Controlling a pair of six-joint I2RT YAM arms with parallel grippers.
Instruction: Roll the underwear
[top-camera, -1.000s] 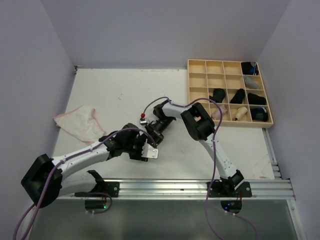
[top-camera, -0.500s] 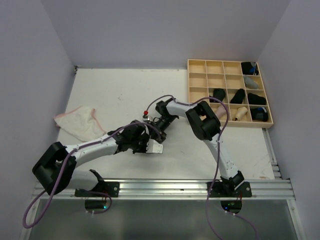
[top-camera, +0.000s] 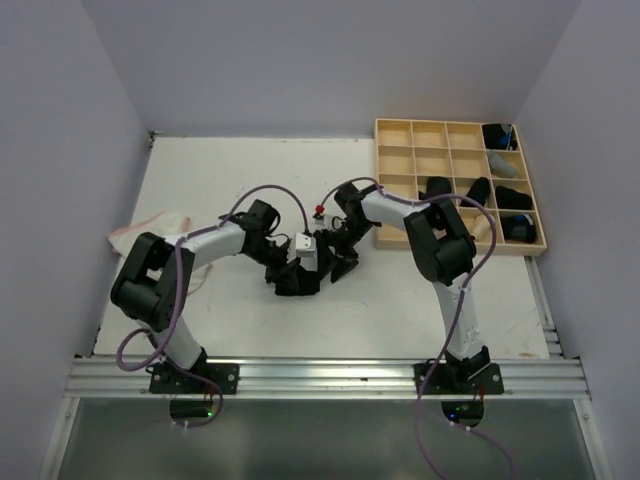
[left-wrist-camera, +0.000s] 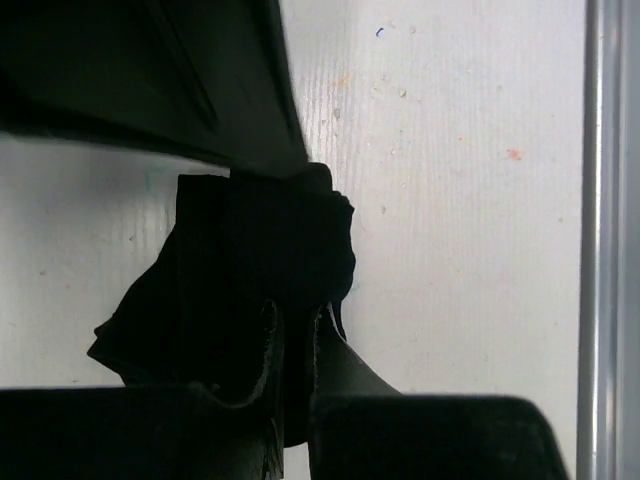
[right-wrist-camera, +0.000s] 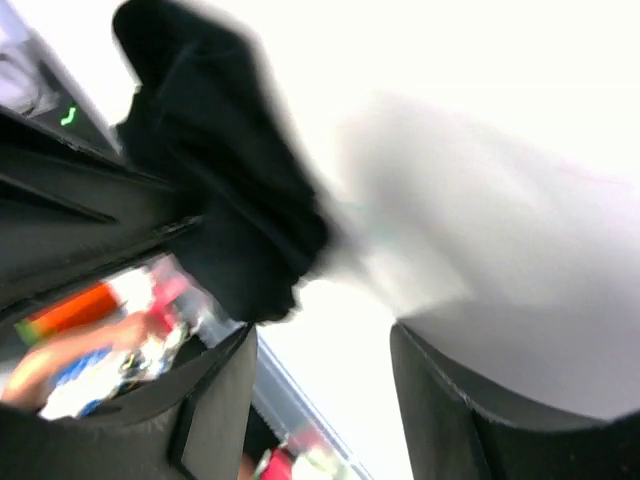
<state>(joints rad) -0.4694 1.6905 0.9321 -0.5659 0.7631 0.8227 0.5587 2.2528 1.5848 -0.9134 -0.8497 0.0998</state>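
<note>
Black underwear (left-wrist-camera: 200, 290) sits pinched in the closed left tool (left-wrist-camera: 305, 250); with the right tool (right-wrist-camera: 320, 390) gaping open, the cloth may unravel.

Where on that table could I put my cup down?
Bare table: along the back wall left of the wooden tray, and the near middle along the metal rail. Crowded: the centre, where left pincer and right pincer meet at the black underwear; whitish underwear lies by the left edge.

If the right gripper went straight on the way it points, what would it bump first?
Most likely the black underwear, bunched just ahead of the right gripper and pinched in the left gripper. The wrist view is blurry, so depth is uncertain.
</note>
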